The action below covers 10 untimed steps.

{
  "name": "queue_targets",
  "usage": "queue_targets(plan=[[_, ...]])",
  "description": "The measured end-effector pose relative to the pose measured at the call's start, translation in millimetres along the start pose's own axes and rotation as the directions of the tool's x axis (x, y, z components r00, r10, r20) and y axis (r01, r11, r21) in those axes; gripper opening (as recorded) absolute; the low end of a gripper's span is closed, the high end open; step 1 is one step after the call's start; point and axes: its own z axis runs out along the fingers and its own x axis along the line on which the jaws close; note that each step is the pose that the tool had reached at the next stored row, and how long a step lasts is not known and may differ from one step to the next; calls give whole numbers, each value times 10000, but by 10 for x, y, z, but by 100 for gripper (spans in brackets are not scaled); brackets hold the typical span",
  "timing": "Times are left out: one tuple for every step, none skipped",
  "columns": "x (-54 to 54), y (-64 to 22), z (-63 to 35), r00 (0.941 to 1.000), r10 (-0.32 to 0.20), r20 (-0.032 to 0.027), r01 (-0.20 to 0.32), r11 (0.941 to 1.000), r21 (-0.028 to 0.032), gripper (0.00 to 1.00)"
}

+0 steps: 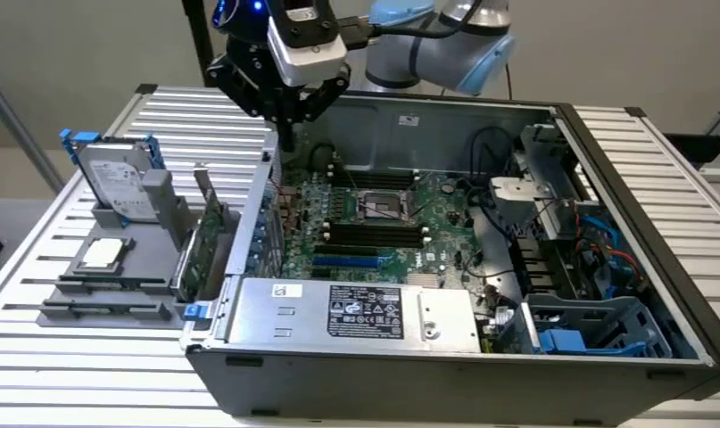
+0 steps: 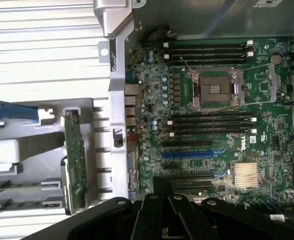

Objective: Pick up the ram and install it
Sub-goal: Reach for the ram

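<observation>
My black two-fingered gripper [image 1: 288, 123] hangs at the upper left over the open grey computer case [image 1: 455, 383], its fingers pressed together. I cannot tell where the thin green ram stick sits. I judge it light, stiff and fragile, so it is best gripped by its long edges, never the chips.

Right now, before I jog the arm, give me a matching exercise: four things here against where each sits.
Things: 1 hard drive; 2 expansion card; 3 power supply; 4 gripper.
Places: A inside the case, along its wall nearest the exterior camera; B above the case's far corner; C upright beside the case's outer wall; D farthest to the exterior view's left, in the grey holder.
Pairs: 1-D; 2-C; 3-A; 4-B.
</observation>
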Motion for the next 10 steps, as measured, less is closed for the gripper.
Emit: queue_targets(plan=[[35,-28,-2,10000,-1,0,1,10000,0,0],[69,-56,-4,10000,-1,0,1,10000,0,0],[105,-83,-6,10000,0,0,0,10000,0,0],[138,-109,-8,10000,0,0,0,10000,0,0],[174,-136,-10,10000,-1,0,1,10000,1,0],[208,-163,-11,10000,0,0,0,10000,0,0],[243,-188,-13,10000,0,0,0,10000,0,0],[280,-215,-15,10000,0,0,0,10000,0,0],[320,-241,-17,10000,0,0,0,10000,1,0],[360,-263,-17,10000,-1,1,1,10000,-1,0]])
